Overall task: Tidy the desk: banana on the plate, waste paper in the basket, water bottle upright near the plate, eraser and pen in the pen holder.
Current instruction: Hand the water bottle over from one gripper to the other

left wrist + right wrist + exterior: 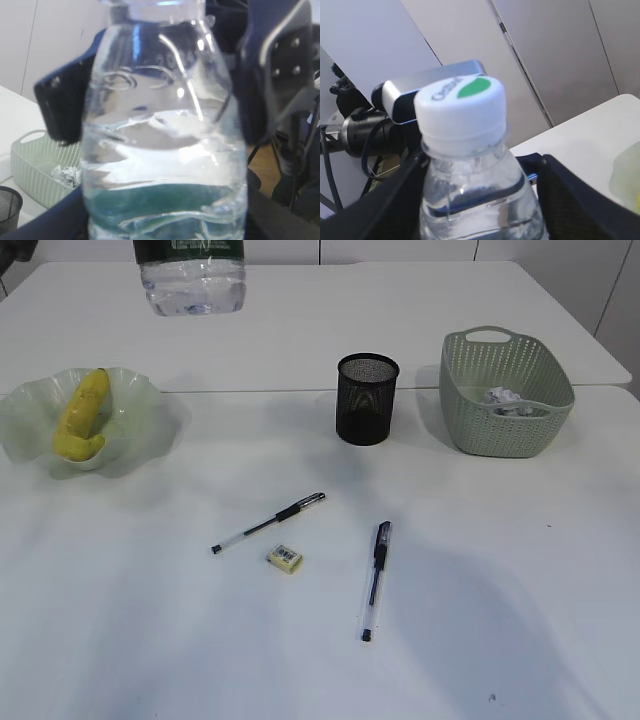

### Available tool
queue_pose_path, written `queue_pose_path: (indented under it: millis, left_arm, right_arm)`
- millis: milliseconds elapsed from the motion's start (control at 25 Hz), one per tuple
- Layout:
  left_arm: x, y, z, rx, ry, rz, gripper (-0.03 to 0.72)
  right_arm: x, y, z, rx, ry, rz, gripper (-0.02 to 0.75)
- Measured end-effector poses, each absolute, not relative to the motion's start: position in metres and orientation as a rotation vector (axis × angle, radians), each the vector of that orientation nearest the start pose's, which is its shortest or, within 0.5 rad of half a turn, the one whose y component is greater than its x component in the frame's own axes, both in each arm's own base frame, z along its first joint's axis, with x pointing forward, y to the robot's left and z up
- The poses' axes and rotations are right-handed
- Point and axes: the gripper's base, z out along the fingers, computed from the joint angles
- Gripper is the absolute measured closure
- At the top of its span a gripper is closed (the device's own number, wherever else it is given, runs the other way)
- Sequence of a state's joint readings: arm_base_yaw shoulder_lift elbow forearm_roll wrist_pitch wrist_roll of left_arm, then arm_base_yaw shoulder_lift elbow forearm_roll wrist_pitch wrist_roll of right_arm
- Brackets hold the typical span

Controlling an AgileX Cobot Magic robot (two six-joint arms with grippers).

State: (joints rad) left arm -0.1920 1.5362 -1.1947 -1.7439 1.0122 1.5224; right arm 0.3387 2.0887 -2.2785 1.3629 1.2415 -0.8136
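1. Nearest on the white table (500, 570) lie a black-grip pen (375, 580), a yellowish eraser (285, 559) and a black-grip pen (268, 523), all apart from one another.
2. Farther back stand the black mesh pen holder (367, 398), the green basket (505, 390) holding crumpled paper (505, 398), and the wavy plate (140, 420) carrying the banana (83, 415).
3. My left gripper (165, 115) and my right gripper (480, 200) both clamp the water bottle (192, 275), lifted above the table's far left, white cap (460, 107) on.
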Motion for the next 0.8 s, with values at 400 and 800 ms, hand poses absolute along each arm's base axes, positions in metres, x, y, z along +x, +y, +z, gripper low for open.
queue_pose_path:
  millis: [400, 800]
  left_arm:
    - [0.3063, -0.1374, 0.3641, 0.696, 1.56, -1.178, 0.299]
    - [0.3073, -0.1373, 0.3627, 0.695, 1.568, -1.169, 0.299]
  right_arm:
    - [0.3878, 0.2256, 0.4332, -0.976, 1.623, 1.434, 0.188]
    - [0.3895, 0.2247, 0.4278, -0.966, 1.708, 1.399, 0.154]
